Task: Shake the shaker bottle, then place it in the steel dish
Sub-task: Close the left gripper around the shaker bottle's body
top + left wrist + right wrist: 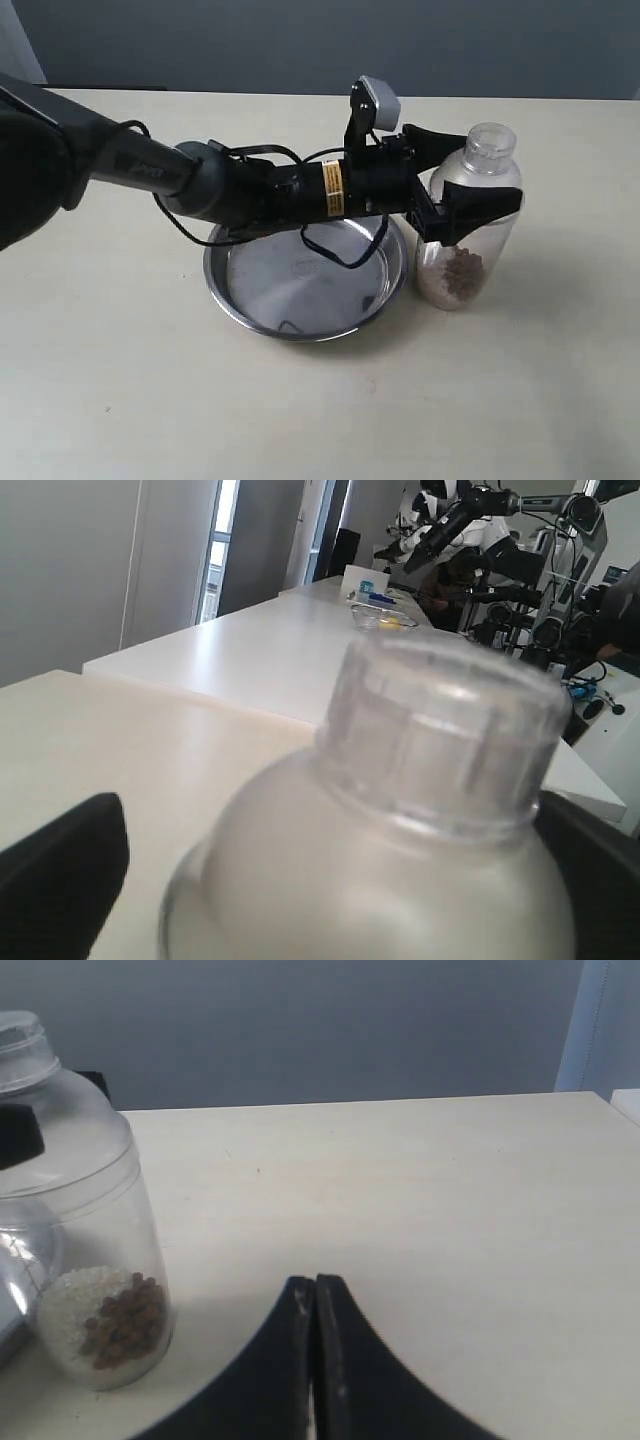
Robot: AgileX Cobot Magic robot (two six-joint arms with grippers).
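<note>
The shaker bottle point(462, 270) stands upright on the table, just right of the steel dish point(300, 335), with brown and whitish grains at its bottom. My left gripper point(490, 170) reaches over the dish and straddles the bottle's shoulder, open, one finger behind it and one in front. The left wrist view shows the bottle point(400, 860) filling the space between the black fingers point(60, 880), with a gap of table showing beside that finger. My right gripper point(315, 1285) is shut with nothing in it, well above bare table to the side of the bottle point(90, 1220).
The dish holds nothing. The left arm and its cables point(250, 190) lie across the dish's far rim. Cream tabletop point(150, 400) runs all round the dish and bottle, and the table's back edge meets a grey wall point(300, 40).
</note>
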